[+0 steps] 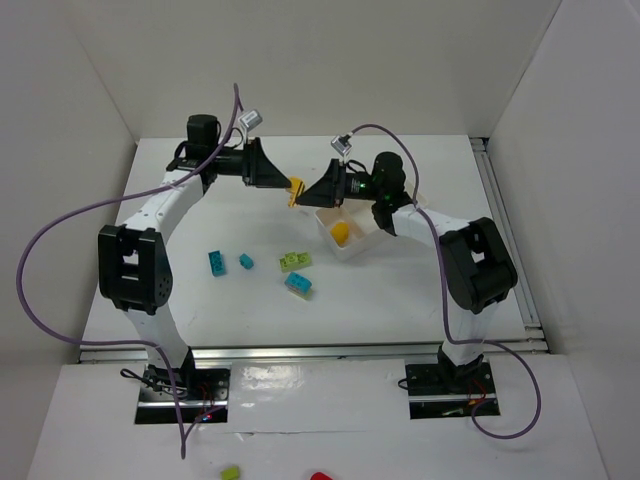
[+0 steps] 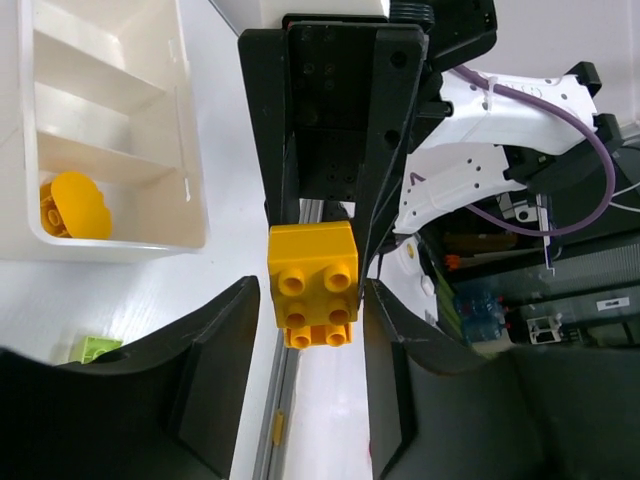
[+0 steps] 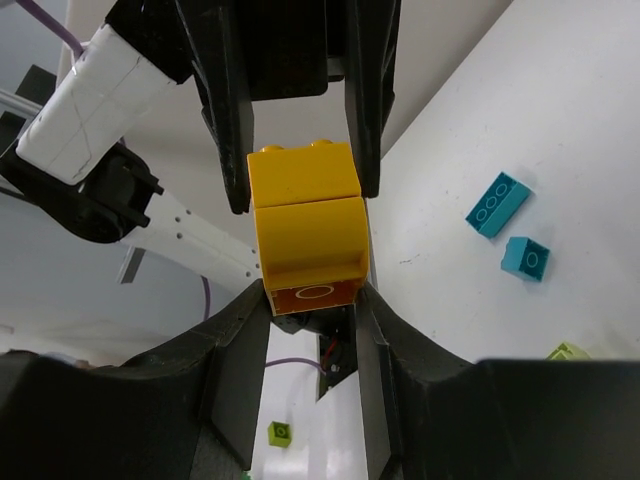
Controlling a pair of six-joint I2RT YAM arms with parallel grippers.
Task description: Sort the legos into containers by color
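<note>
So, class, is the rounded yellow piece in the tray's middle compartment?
No, the rounded yellow piece sits in an end compartment of the tray.

The brick is yellow, and its orange end has a white ring. The round piece is yellow too. The tray is white, and so is the counter. There are three blue bricks and some green bricks. The cables are purple.

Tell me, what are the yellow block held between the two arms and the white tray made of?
The yellow block looks like hard moulded plastic: smooth, slightly shiny, with crisp round studs. The white tray seems thin glossy plastic as well, since its walls catch the light and look faintly translucent.
</note>
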